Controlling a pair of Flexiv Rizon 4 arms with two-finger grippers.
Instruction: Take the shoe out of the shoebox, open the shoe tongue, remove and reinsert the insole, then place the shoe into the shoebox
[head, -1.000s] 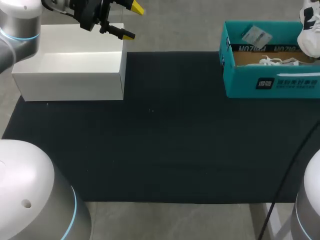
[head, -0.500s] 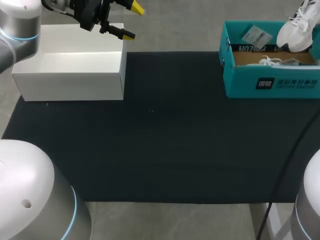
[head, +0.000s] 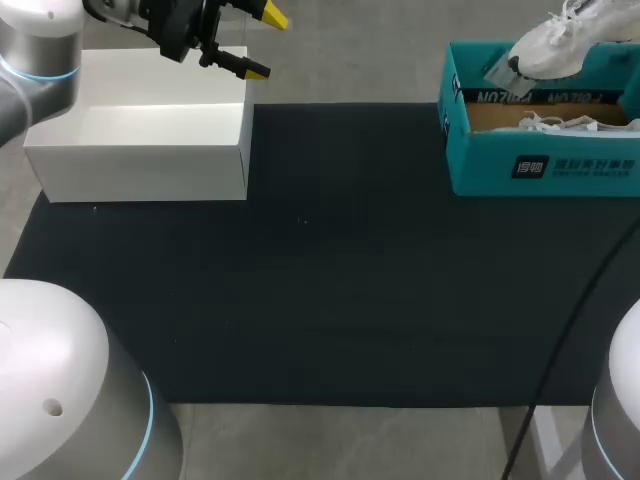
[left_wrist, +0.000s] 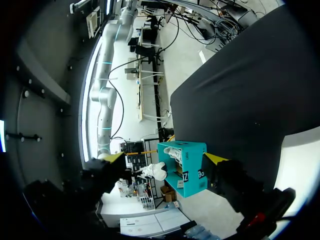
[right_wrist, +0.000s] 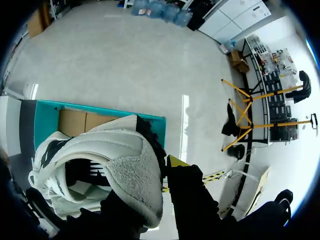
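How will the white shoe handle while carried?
Probably light: the white shoe hangs above the shoebox from one pinch at its heel. The heel collar looks soft, so it may flex and tilt. Its fuzzy surface likely resists slipping.

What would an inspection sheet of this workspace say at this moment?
Surface: black mat covers the table, and both boxes sit at its far edge.
Job's things: white shoe is held in the air above the open teal shoebox. A second shoe lies inside, laces showing.
Clutter: open white box at the mat's far left corner; pale card in the shoebox.
Hands: left hand is open and holds nothing, above the white box's far edge. Right hand is shut on the white shoe's heel.
Cables: black cable crosses the mat's near right corner.
Surroundings: grey floor, work desks, yellow stands and water jugs.
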